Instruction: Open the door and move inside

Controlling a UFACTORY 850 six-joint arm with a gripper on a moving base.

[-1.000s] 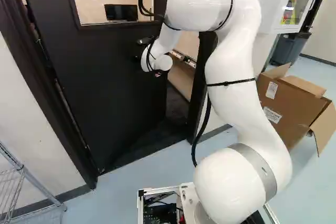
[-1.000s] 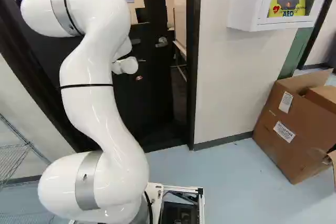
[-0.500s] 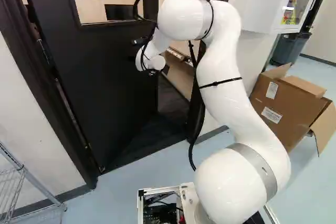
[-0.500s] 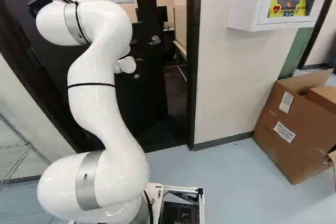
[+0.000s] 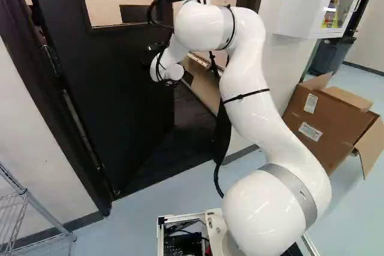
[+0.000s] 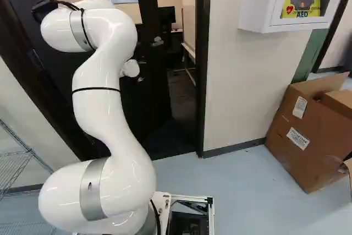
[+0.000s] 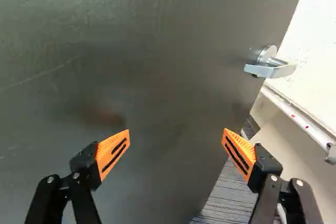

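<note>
In the left base view, the door (image 5: 102, 88) stands ajar, swung away from you, with its hinges at the left and its free edge beside your arm (image 5: 264, 100); the dark gap lies between that edge and the frame (image 6: 202, 81); a wire rack (image 5: 18, 190) stands at the lower left; only a dark bit of your gripper (image 5: 188, 78) shows past the white wrist, near the free edge; the door's long axis runs upright.

In the right base view, the gap shows between the door's free edge and the frame, with a room beyond; a cardboard box (image 6: 308, 136) stands well right of the frame, and a white cabinet (image 6: 258, 4) hangs on the wall.

In the wrist view, your jaws are released and wide apart, with the door's face ahead; the lever handle (image 7: 270, 69) lies ahead and off to one side, outside the fingers, near the free edge; its long blade points back over the door's face, away from that edge.
</note>
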